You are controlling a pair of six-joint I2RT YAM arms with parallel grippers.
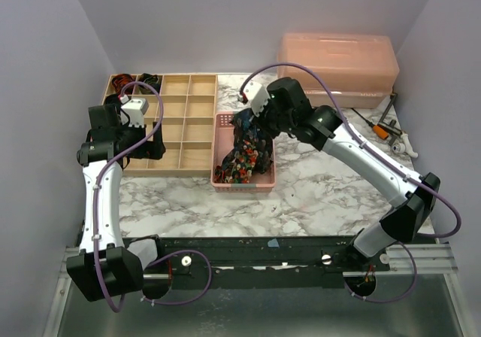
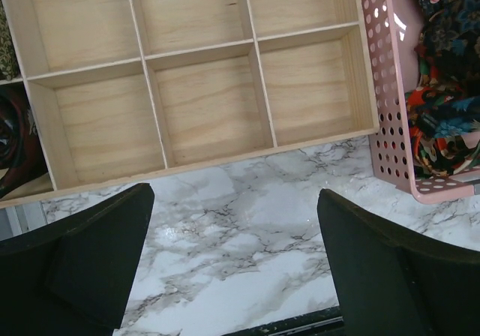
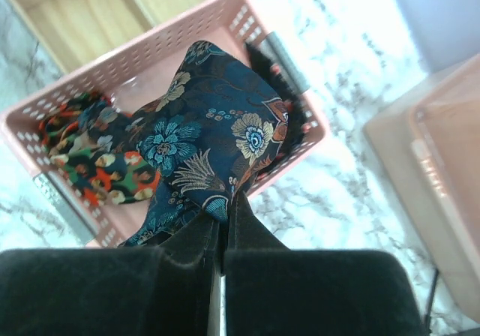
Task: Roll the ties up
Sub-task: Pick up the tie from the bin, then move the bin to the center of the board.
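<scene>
A navy floral tie (image 3: 210, 133) hangs in a bunch over the pink mesh basket (image 3: 67, 88), its edge pinched in my right gripper (image 3: 225, 205), which is shut on it. From above, that gripper (image 1: 252, 119) sits over the basket's far end (image 1: 224, 116) with the tie (image 1: 248, 138) draped below. More ties with red, green and orange prints (image 3: 90, 163) lie piled in the basket (image 2: 390, 118). My left gripper (image 2: 234, 201) is open and holds nothing, high over the front of the wooden tray (image 2: 210, 156). Dark coiled ties (image 2: 15, 137) fill the tray's left compartments.
The divided wooden tray (image 1: 184, 119) stands at the back left, touching the basket's left side. A pink lidded box (image 1: 338, 62) sits at the back right. Small tools (image 1: 391, 130) lie by the right wall. A black rail (image 1: 248, 250) runs along the near edge.
</scene>
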